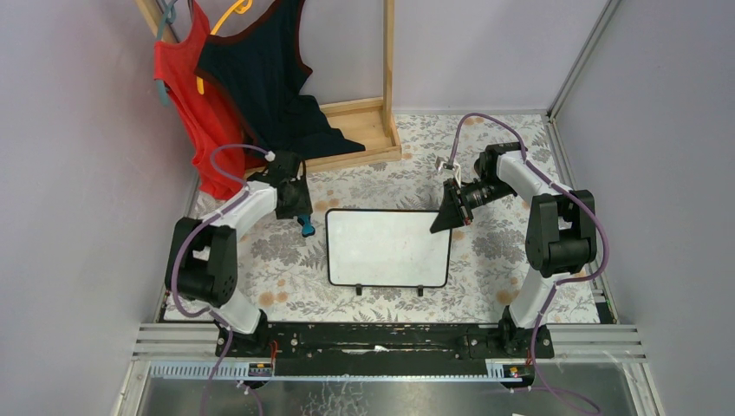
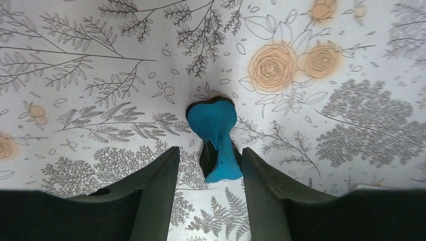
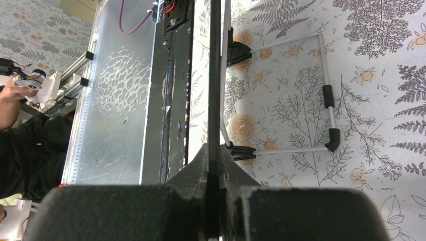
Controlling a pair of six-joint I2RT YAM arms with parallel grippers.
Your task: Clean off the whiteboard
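Rail (image 1: 373, 338) and both arm bases run along the near edge of the table (image 1: 485, 269), which has a floral covering.

- Whiteboard (image 1: 387, 247): middle of the table, long side parallel to the near edge, two small black feet (image 1: 359, 289) poking out on the near side. The face reads blank white from above, with no writing that I can make out.
- Right gripper (image 3: 213, 155): clenched on the board's far right corner, with the thin black frame pinched edge-on between the fingers. A wire stand (image 3: 326, 95) shows behind the board. I cannot tell whether the board lies flat or is propped.
- Left gripper (image 2: 210, 155): jaws apart and gripping nothing. It hangs over a blue eraser (image 2: 213, 130) that lies on the covering just off the board's far left corner, between and slightly beyond the fingertips.

Handling, my judgement:
- The board looks light, thin and stiff, with a glossy face that is likely slippery.
- Take it by the frame at a corner or edge, never by the face.
- It would probably skate or tip under wiping pressure, so the corner pinch is a sensible brace.
- The eraser looks small and soft and is best taken across its narrow waist.
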